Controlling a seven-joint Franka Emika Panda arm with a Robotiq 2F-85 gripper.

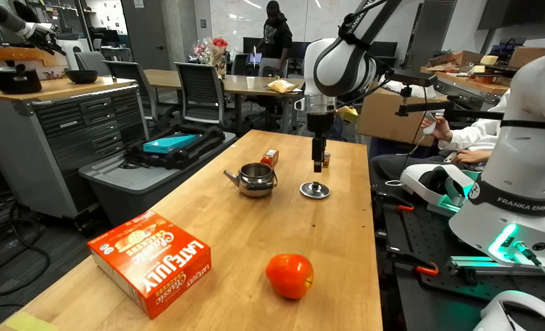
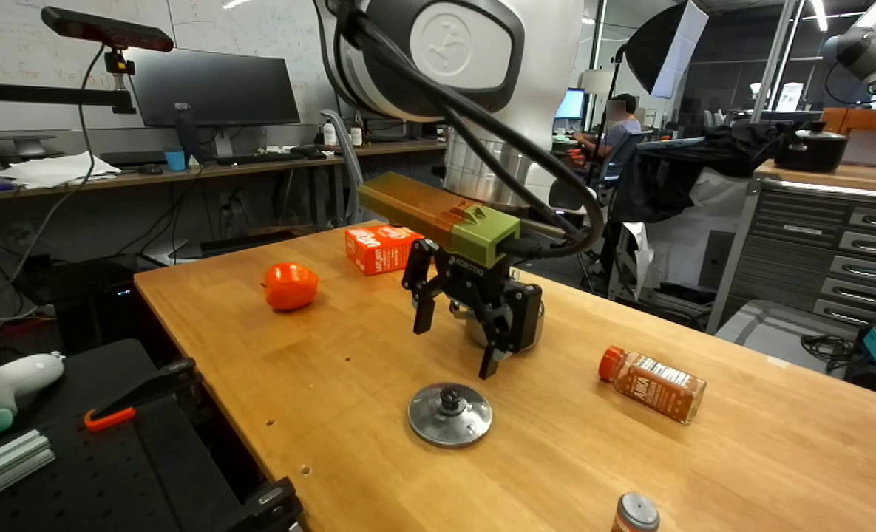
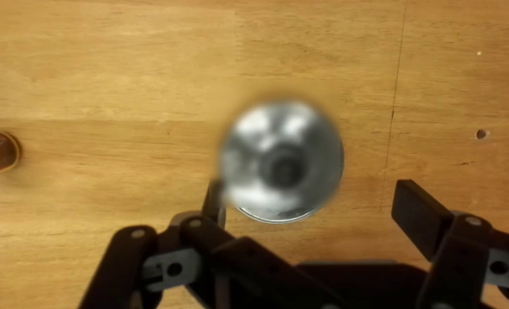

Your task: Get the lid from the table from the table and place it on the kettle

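Note:
The lid (image 1: 315, 191) is a flat round silvery disc with a dark knob, lying on the wooden table (image 1: 336, 234). It also shows in an exterior view (image 2: 449, 421) and, blurred, in the wrist view (image 3: 254, 163). The kettle (image 1: 256, 181) is a squat steel pot with a spout, standing open-topped beside the lid; in an exterior view (image 2: 476, 331) the gripper partly hides it. My gripper (image 1: 317, 168) points down above the table near the lid, apart from it. Its fingers are spread and empty in an exterior view (image 2: 455, 349) and in the wrist view (image 3: 310, 193).
A red cracker box (image 1: 155, 262) and a red-orange fruit (image 1: 290, 276) sit on the table. A spice bottle with a red cap (image 2: 652, 384) lies on its side beyond the kettle. A small jar (image 2: 636, 513) stands near the lid. Clamps (image 1: 419, 264) line the robot's side.

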